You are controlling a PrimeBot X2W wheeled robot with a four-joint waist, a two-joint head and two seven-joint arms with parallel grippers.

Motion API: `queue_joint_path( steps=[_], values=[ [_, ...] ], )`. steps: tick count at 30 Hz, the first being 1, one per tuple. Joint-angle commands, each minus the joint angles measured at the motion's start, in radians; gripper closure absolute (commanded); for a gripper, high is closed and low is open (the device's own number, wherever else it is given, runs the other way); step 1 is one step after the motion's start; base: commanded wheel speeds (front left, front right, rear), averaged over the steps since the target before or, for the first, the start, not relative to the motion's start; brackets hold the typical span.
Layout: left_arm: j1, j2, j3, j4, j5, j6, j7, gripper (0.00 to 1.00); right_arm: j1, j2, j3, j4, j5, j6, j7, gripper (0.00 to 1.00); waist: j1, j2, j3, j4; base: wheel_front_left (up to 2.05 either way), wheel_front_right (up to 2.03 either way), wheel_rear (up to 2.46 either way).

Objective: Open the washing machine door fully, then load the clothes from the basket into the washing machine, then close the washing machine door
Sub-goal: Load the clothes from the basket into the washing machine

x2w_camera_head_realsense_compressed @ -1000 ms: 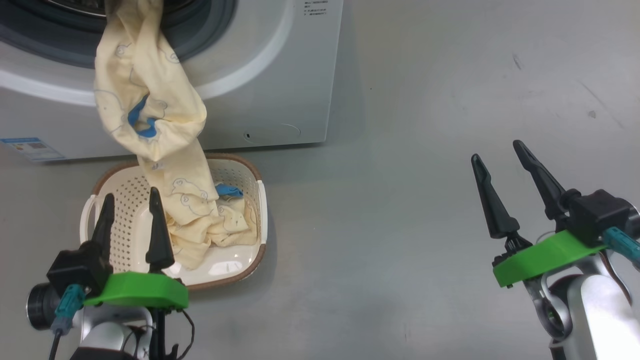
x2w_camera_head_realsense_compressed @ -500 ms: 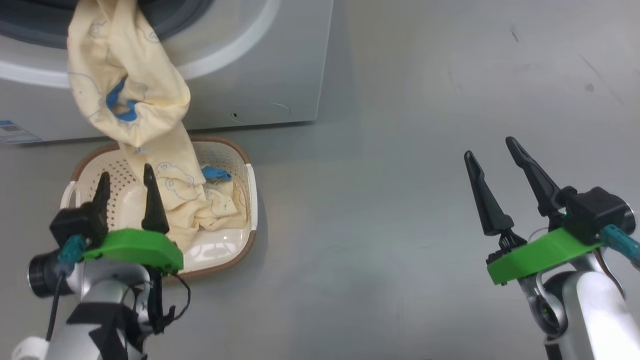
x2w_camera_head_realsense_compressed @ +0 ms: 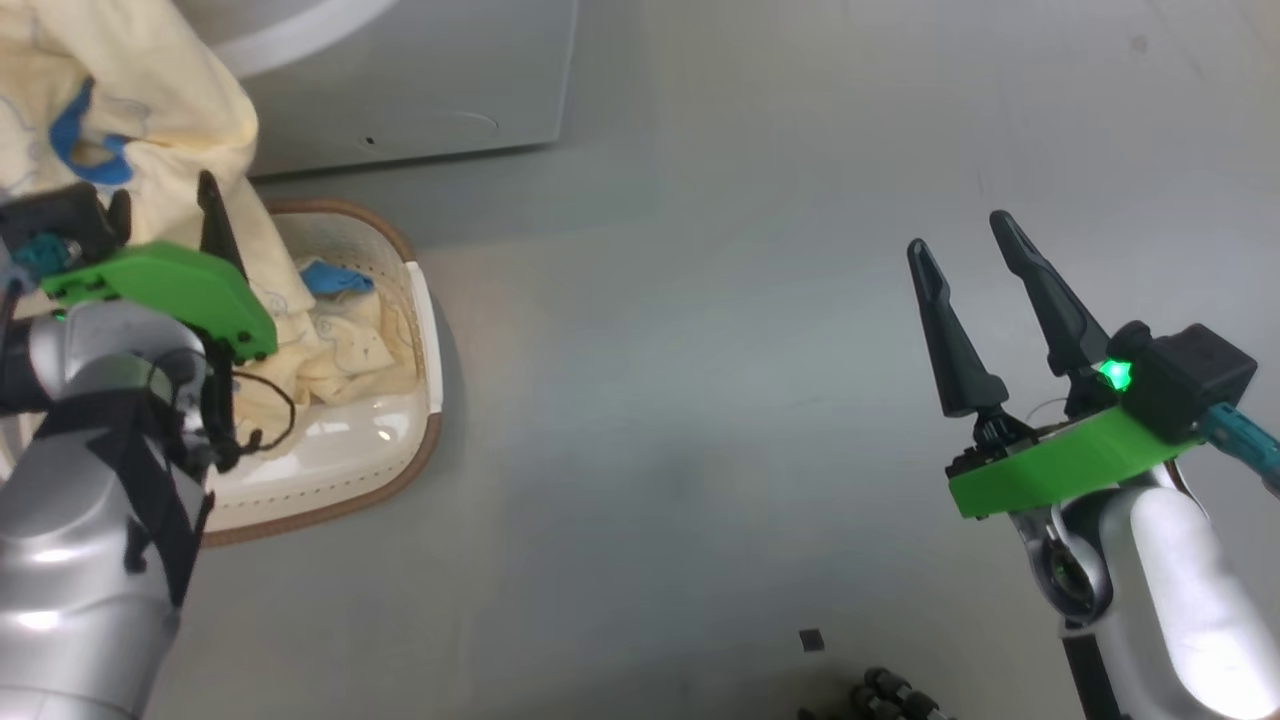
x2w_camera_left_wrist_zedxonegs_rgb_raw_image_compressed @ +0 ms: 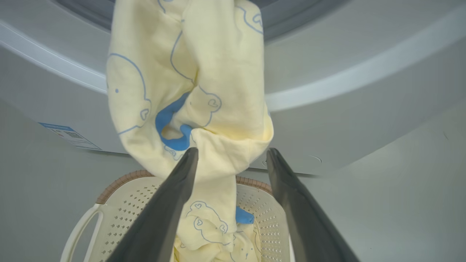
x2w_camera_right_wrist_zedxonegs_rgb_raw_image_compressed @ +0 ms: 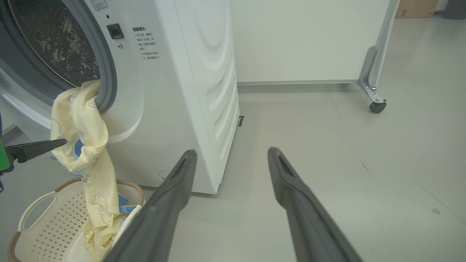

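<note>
Left end effector (x2w_camera_left_wrist_zedxonegs_rgb_raw_image_compressed: 232,150), jaws wide and holding nothing, has come down from over the basket (x2w_camera_left_wrist_zedxonegs_rgb_raw_image_compressed: 120,183) to bracket the clothes (x2w_camera_left_wrist_zedxonegs_rgb_raw_image_compressed: 204,72), which hang from the washing machine (x2w_camera_right_wrist_zedxonegs_rgb_raw_image_compressed: 189,72) mouth into the basket on the floor. Loading looks half done; a fresh grip seems next. Right end effector (x2w_camera_head_realsense_compressed: 958,230) hangs open, empty.

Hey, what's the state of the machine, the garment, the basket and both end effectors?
Washing machine: drum mouth uncovered.
Basket: upright on the floor.
Garment: hanging from the drum mouth, lower end in the basket.
Left end effector: open, tips beside the hanging garment.
Right end effector: open, empty.
</note>
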Motion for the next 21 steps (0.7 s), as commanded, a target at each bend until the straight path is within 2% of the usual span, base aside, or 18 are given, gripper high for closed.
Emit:
queue_joint_path(
  steps=[1,7,11,17,21],
  values=[
    [-0.022,0.046,0.03,-0.015,-0.003,-0.002,0.003,0.0,-0.016,-0.002,0.018,-0.024,0.004,0.003,-0.01,0.0,-0.0002,0.0,0.04,-0.033,0.0,0.0,0.0],
    [-0.167,0.078,0.038,0.11,-0.024,-0.045,0.077,0.0,-0.055,-0.002,0.045,0.013,0.033,0.003,-0.037,0.0,-0.0002,0.0,0.114,-0.08,0.0,0.0,0.0],
    [-0.24,0.101,0.042,0.181,-0.025,-0.048,0.106,0.0,-0.075,-0.002,0.065,0.038,0.052,0.003,-0.048,0.0,-0.0002,0.0,0.151,-0.104,0.0,0.0,0.0],
    [-0.315,0.122,0.033,0.274,0.0,0.016,0.141,0.0,-0.094,-0.001,0.088,0.062,0.078,0.003,-0.058,0.0,-0.0002,0.0,0.185,-0.127,0.0,0.0,0.0],
    [-0.351,0.135,0.028,0.308,0.023,0.07,0.117,0.0,-0.103,-0.001,0.102,0.072,0.089,0.003,-0.061,0.0,-0.0002,0.0,0.194,-0.139,0.0,0.0,0.0]
  ],
)
